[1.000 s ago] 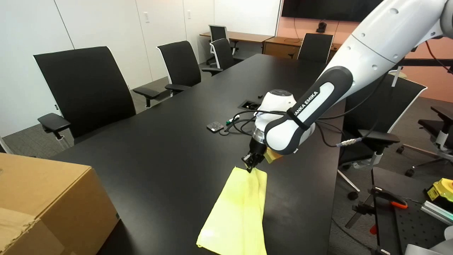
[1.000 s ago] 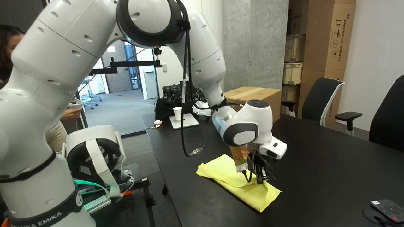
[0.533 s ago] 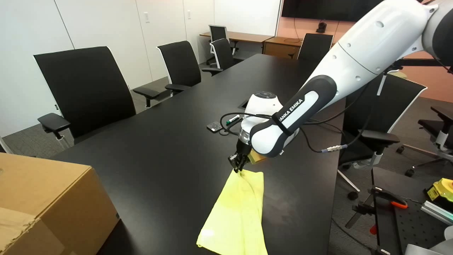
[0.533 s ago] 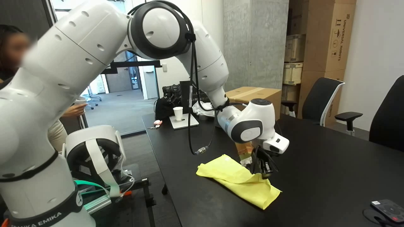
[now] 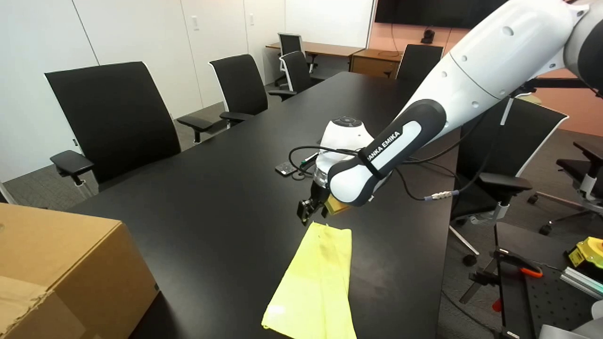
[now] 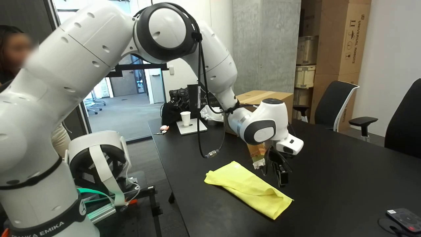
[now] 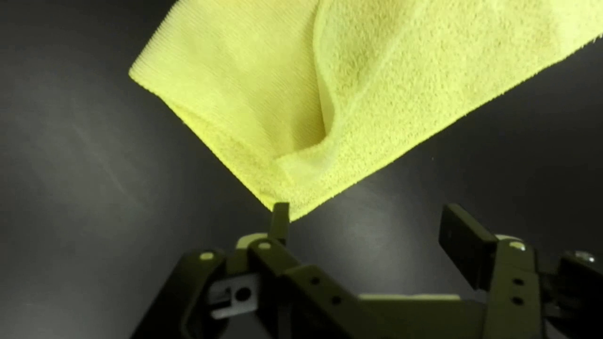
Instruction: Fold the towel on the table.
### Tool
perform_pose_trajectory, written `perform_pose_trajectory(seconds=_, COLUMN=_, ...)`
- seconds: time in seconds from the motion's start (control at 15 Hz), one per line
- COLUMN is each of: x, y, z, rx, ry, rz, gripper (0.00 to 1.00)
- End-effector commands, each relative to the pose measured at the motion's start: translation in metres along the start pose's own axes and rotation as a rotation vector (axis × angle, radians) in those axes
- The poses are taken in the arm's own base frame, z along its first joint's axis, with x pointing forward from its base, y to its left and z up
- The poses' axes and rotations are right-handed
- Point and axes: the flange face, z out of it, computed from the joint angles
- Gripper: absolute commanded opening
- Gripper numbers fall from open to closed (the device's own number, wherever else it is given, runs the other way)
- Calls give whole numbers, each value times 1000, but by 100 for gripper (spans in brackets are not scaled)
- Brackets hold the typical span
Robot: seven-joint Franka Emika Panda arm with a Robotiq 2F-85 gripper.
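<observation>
The yellow towel (image 5: 311,282) lies on the black table (image 5: 212,226) as a long strip, seen in both exterior views. In the wrist view the towel (image 7: 400,94) has one layer turned over another, with a curled inner edge and a small flattened corner. Just off its pointed corner, my gripper (image 7: 366,209) stands open, its two fingers far apart with only dark tabletop between them. The left finger (image 7: 280,221) overlaps that corner in the picture. An exterior view puts the gripper (image 6: 282,181) slightly above the table, beside the towel's end and apart from it.
A cardboard box (image 5: 108,278) stands on the table, near the towel's lower end. A small dark tablet (image 5: 286,168) and a marker lie behind the gripper. A white cup (image 6: 185,118) sits on a laptop, and a black remote-like device (image 6: 406,219) lies at the table's front. Chairs line the table.
The jaws, closed at the towel's end a second ago, have spread apart. My gripper has shifted off the towel and risen a little. The raised pinch of cloth has settled.
</observation>
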Motion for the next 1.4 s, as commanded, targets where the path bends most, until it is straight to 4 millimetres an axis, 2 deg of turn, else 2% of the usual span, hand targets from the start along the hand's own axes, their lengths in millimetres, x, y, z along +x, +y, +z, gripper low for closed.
perform_pose_trajectory(seconds=0.0, x=-46, y=-8, z=-7, rx=-47, ry=-87, rz=-40, gripper=100)
perform_pose_trajectory(seconds=0.2, x=-96, y=-21, z=4, rx=-62, ry=-144, rz=-69, gripper=100)
perform_pose_trajectory(seconds=0.6, x=-186, y=-63, z=17, rx=-68, ry=-216, rz=-117, gripper=100)
perform_pose_trajectory(seconds=0.93, x=-234, y=-88, z=26, rx=-68, ry=-221, rz=-105, gripper=100)
perform_pose_trajectory(seconds=1.33, x=-267, y=-83, z=37, rx=-91, ry=-194, rz=-152, gripper=100)
